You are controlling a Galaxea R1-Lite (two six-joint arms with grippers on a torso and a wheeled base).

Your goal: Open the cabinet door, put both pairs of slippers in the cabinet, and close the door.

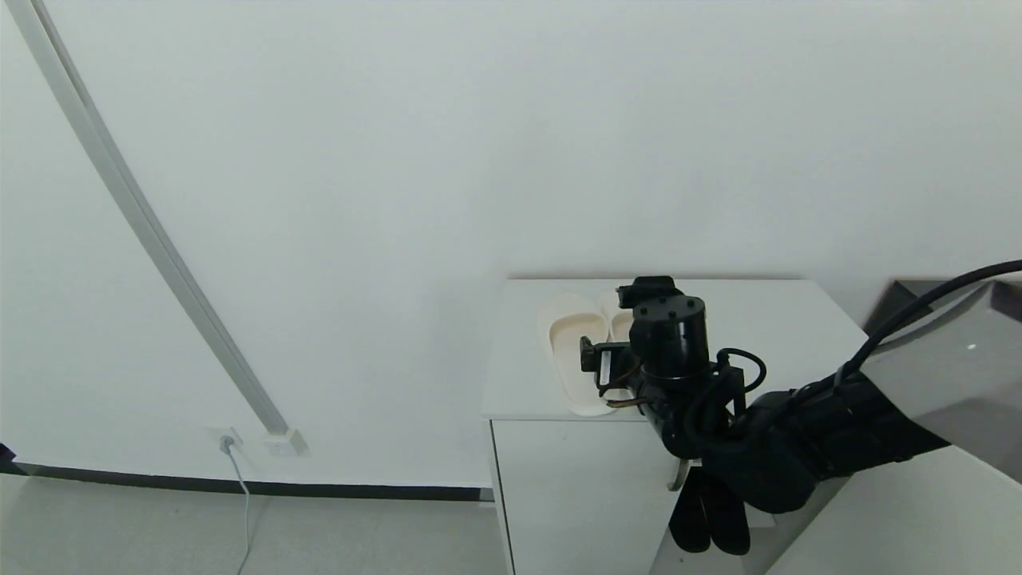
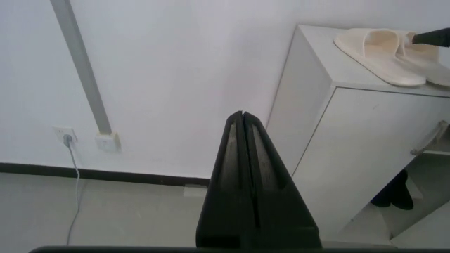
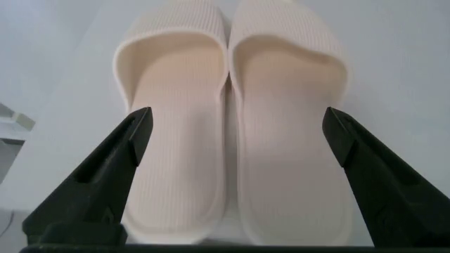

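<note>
Two pairs of slippers are seen: one cream pair (image 3: 176,140) and one dark pair (image 1: 709,519). One white cabinet (image 1: 519,375) is present, and two end effectors.

The cream slippers are made of a soft, matte foam-like material with fine ribbing across the wide straps and smooth, rounded soles. They are laid side by side, touching along their inner edges, flat on the smooth top of the boxy cabinet. The dark pair is glimpsed inside the cabinet, low down, beside a curved metal handle (image 2: 430,139).

The right end effector (image 3: 237,119) is held open directly over the cream pair, with one black wedge-shaped finger outside each slipper, so that both slippers lie between the fingers and just beneath them. Whether the fingers touch the slippers cannot be told. The dark pair lies well below this end effector.

The left end effector (image 2: 242,119) is closed, its two flat black fingers pressed together with nothing between them. The cabinet stands off to its side, well apart from it.

One wall socket (image 1: 226,439) with a pale cable (image 1: 246,495) is set low on the wall, at the foot of one slanting grey strip (image 1: 144,216).
</note>
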